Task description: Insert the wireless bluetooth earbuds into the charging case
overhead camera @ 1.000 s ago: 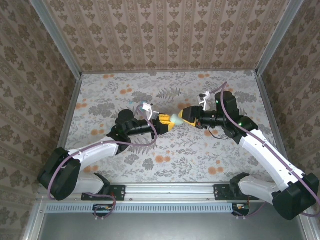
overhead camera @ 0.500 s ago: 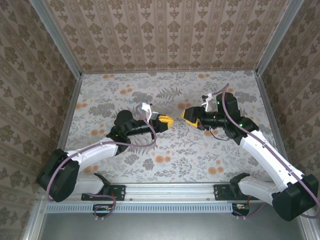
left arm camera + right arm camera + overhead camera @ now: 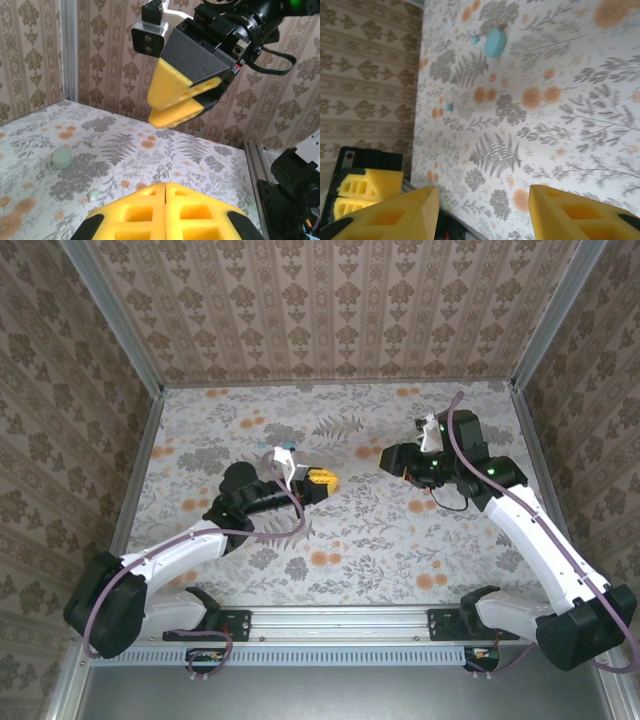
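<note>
From the top camera I see the left gripper (image 3: pixel 322 480) out over the middle of the table (image 3: pixel 450 550), its yellow fingers pressed together with nothing between them. The right gripper (image 3: pixel 392 460) faces it from the right, a clear gap between the two. I cannot read its fingers from up here.

On my left wrist camera, my own fingers (image 3: pixel 150 215) meet flush at the bottom of the picture, clenched on nothing. The right gripper (image 3: pixel 181 102) hangs above the table straight ahead, tips pointing down toward me. On the table to the left lies the mint case (image 3: pixel 62 156). One earbud (image 3: pixel 90 142) sits near it on the far side, and another earbud (image 3: pixel 92 195) lies nearer me, apart from the case.

On my right wrist camera, my fingers (image 3: pixel 395 212) stand wide apart, released and empty. The left gripper (image 3: pixel 364 192) shows at lower left. Far across the table lies the teal case (image 3: pixel 495 42), an earbud (image 3: pixel 475 39) just beside it. Another earbud (image 3: pixel 449 107) lies well apart from both.
</note>
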